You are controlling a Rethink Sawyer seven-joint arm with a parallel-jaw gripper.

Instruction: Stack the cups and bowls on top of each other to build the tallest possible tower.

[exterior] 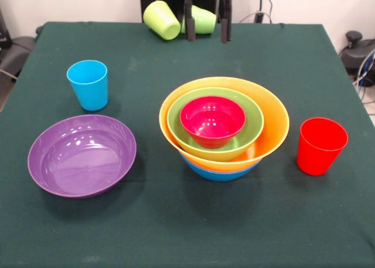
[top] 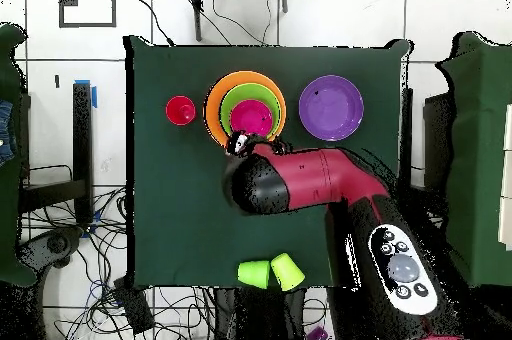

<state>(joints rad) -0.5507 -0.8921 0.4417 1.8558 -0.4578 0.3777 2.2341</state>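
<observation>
- Bowls fill the near half of the bench (exterior: pixel 187 233), which wears a dark green cloth.
- Nearest the front camera, on its left, a wide shallow purple bowl (exterior: pixel 82 155) sits alone, open side up and empty.
- Just right of centre stands the tower (exterior: pixel 224 127): a blue bowl (exterior: pixel 220 174) at the bottom, showing only as a low band, with a big orange bowl (exterior: pixel 275 124) nested in it.
- Inside the orange bowl sits a green bowl (exterior: pixel 249 130), and inside that a small red bowl (exterior: pixel 212 121), all open side up.
- To the right of the tower, apart from it, a red cup (exterior: pixel 320 145) stands upright near the bench's right edge in the front view.
- Farther back on the left, a sky blue cup (exterior: pixel 88 84) stands upright, behind the purple bowl and not touching it.
- At the far edge, two light green cups lie on their sides close together: one cup (exterior: pixel 162 19) to the left, the other cup (exterior: pixel 201 20) partly behind the tool.
- The tool (exterior: pixel 207 30) hangs high over the bench, just behind the tower, its two dark fingers (exterior: pixel 190 24) pointing down, set apart with a clear gap and nothing between them.
- From overhead, the red and black arm (top: pixel 300 181) lies across the bench, its end beside the tower.
</observation>
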